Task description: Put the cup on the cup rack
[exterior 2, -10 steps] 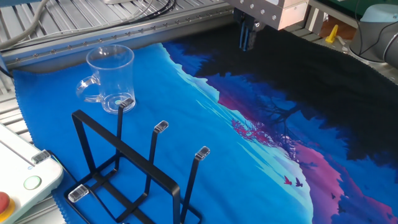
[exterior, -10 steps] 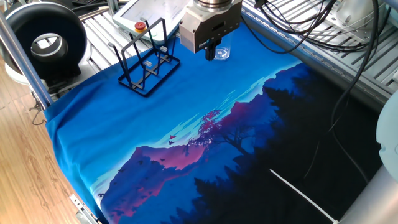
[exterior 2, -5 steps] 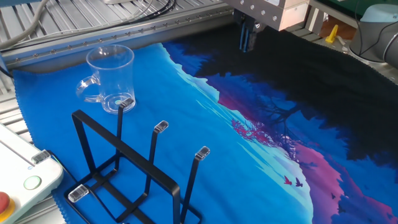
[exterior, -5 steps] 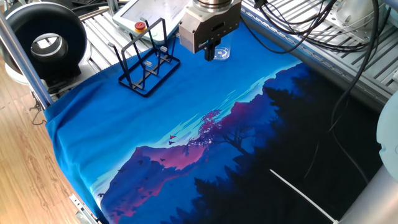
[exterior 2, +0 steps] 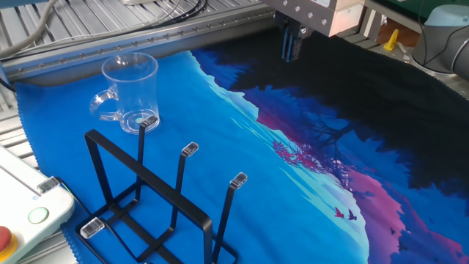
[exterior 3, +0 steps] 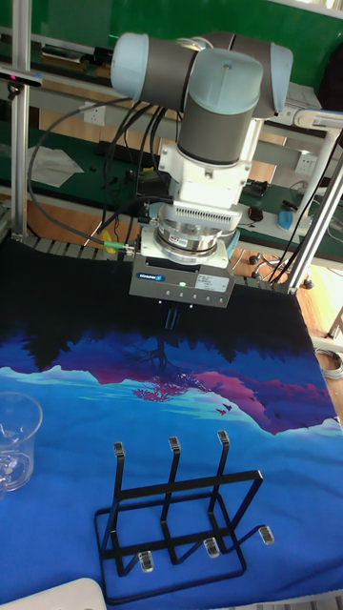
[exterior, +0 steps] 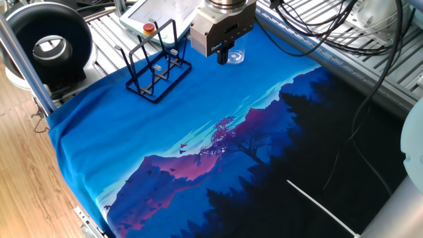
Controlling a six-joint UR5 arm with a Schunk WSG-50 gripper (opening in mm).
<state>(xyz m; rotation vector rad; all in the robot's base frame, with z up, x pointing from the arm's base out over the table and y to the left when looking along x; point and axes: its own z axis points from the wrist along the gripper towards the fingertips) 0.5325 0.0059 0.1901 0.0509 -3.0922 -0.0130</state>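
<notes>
Partly cropped at left frame edge, cup [exterior 3: 14, 437] stands apart from cup rack [exterior 3: 176, 519]; gripper [exterior 2: 292, 45] fingers together, empty.

Clear, glossy glass cup [exterior 2: 130, 90] — matt black wire rack [exterior 2: 150, 202] — on smooth printed cloth [exterior 2: 278, 183].

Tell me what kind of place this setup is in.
Most likely a robotics lab or workshop: a robot arm stands over a table with a printed blue cloth, beside metal framing, loose cables and a control tablet with a red stop button.
</notes>
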